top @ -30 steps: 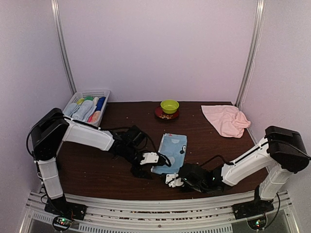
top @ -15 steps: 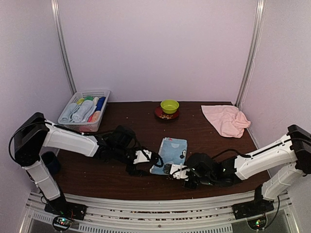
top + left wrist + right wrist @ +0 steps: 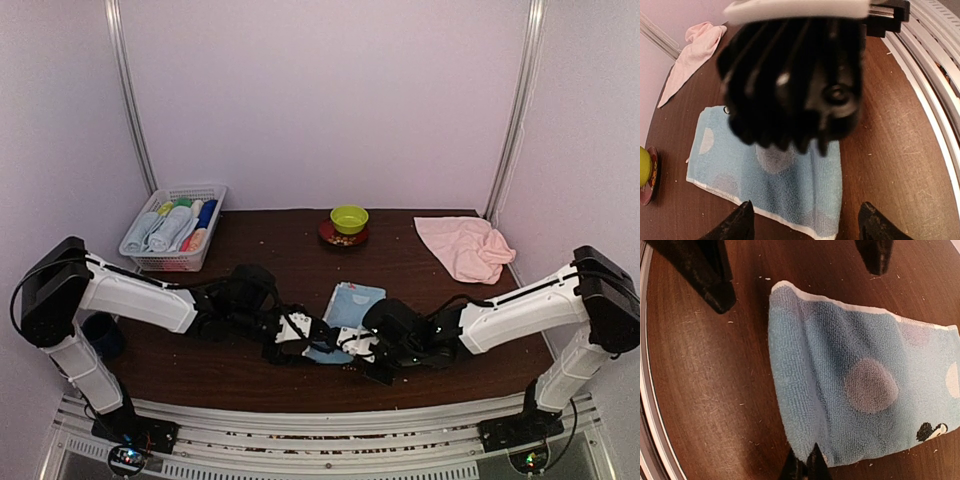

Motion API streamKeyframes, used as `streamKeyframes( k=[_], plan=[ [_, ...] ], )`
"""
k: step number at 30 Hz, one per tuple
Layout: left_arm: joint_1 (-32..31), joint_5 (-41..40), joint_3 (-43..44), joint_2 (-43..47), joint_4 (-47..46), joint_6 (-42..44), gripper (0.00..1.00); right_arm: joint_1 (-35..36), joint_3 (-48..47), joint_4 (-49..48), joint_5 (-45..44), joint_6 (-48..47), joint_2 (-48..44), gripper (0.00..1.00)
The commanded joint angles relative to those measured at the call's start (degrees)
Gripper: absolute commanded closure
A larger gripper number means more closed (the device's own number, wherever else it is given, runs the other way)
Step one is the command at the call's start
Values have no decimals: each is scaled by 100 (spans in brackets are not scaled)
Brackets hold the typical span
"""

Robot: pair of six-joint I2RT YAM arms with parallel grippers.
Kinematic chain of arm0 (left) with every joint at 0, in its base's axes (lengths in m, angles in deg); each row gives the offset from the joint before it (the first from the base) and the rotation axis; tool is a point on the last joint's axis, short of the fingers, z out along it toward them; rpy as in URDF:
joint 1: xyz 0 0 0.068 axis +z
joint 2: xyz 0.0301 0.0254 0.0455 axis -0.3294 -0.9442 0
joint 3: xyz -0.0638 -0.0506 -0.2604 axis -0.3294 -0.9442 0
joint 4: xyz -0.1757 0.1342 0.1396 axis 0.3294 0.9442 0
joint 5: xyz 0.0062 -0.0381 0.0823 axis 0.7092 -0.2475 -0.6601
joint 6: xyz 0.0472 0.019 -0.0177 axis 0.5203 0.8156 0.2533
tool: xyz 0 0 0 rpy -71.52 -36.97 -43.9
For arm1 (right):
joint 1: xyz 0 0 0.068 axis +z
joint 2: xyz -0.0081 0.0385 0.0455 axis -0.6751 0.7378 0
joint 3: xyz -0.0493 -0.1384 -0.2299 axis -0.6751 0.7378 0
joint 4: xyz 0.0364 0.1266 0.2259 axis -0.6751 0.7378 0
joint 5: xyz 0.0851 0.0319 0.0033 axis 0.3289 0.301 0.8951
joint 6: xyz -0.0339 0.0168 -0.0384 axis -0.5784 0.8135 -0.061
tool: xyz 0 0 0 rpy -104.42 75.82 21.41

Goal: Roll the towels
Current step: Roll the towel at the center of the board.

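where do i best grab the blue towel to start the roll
Probably the near edge of the blue towel, pinched at its corners, coming in low from the arms' side: it lies flat and spread out, so only an edge offers a lip to lift.

Lt blue towel (image 3: 840, 355) w/ pale dots & white edge; pink towel (image 3: 465, 247), dk brown table (image 3: 400, 255), green bowl (image 3: 349, 217)

No text, label, brand or number can be read on anything here.

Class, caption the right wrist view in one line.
Shut right gripper at edge of blue towel on dark table.
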Motion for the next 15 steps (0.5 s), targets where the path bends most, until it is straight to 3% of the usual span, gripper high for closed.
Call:
streamKeyframes(
  k=[1, 15],
  plan=[
    [-12, -204, -319, 130, -647, -212, 28, -127, -258, 385, 251, 459, 224, 100],
    [-11, -96, -164, -214, -366, -132, 29, -148, -64, -106, 178, 1662, 455, 100]
  ],
)
